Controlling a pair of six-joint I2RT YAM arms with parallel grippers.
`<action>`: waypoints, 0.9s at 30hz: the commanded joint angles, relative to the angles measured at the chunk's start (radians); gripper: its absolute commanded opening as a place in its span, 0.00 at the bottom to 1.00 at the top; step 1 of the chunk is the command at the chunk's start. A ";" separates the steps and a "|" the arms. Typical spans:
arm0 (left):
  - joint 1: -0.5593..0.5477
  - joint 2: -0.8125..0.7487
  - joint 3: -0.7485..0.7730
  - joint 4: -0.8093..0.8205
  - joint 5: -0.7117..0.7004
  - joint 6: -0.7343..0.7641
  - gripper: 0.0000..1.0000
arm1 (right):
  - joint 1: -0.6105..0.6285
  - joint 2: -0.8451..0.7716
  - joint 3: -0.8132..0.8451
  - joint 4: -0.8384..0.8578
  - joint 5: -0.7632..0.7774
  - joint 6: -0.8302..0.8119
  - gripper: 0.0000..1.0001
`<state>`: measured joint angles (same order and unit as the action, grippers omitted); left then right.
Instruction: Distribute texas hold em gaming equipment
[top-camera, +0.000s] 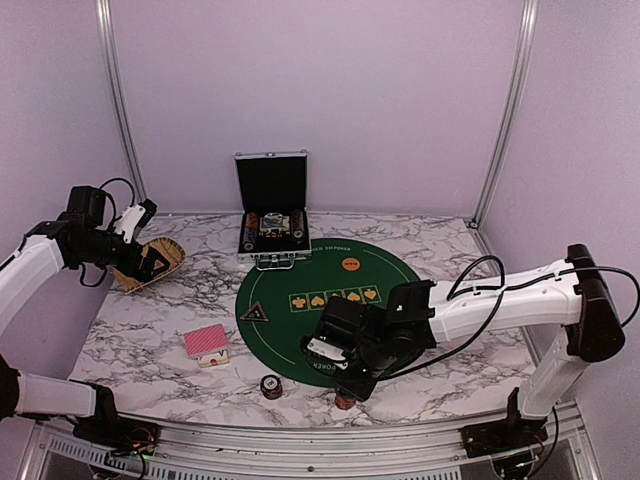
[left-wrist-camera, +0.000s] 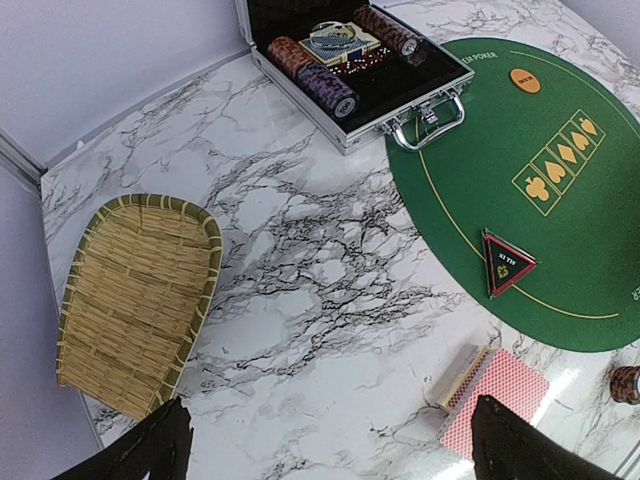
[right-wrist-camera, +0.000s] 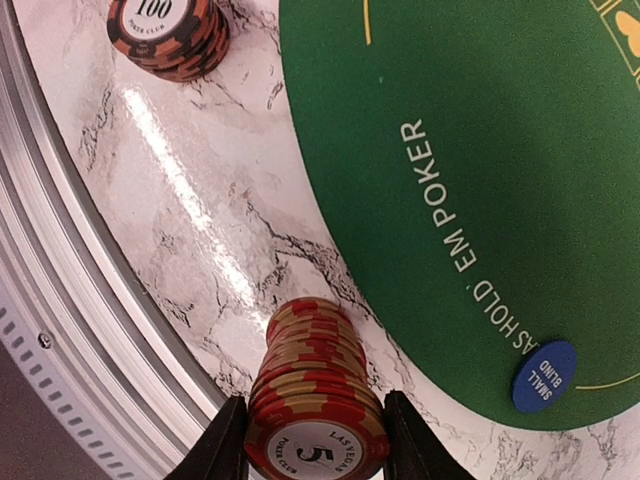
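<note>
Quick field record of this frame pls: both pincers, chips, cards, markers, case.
left pincer: open, empty, above marble near woven tray
right pincer: shut on red chip stack, just off green mat near edge
100 chip stack: on marble, untouched
card deck: red backs up, on marble
orange disc, blue disc, triangular marker: on green mat
case: open, chip rows inside

White arm shells (top-camera: 500, 300); black joints (top-camera: 595, 320); looping cables (top-camera: 478, 272); black right claw (right-wrist-camera: 315, 440).
</note>
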<state>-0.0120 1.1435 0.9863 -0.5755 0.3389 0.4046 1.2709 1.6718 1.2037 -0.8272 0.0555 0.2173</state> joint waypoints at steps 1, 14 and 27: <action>0.005 -0.021 0.032 -0.031 0.001 0.002 0.99 | 0.009 -0.005 0.092 -0.027 0.039 0.000 0.02; 0.005 -0.026 0.025 -0.035 0.006 0.000 0.99 | -0.110 0.210 0.381 0.000 0.030 -0.036 0.00; 0.005 -0.026 0.020 -0.035 0.029 -0.001 0.99 | -0.174 0.629 0.775 0.065 -0.012 -0.085 0.00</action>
<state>-0.0120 1.1305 0.9863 -0.5785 0.3412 0.4046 1.1194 2.2345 1.8687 -0.7959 0.0608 0.1493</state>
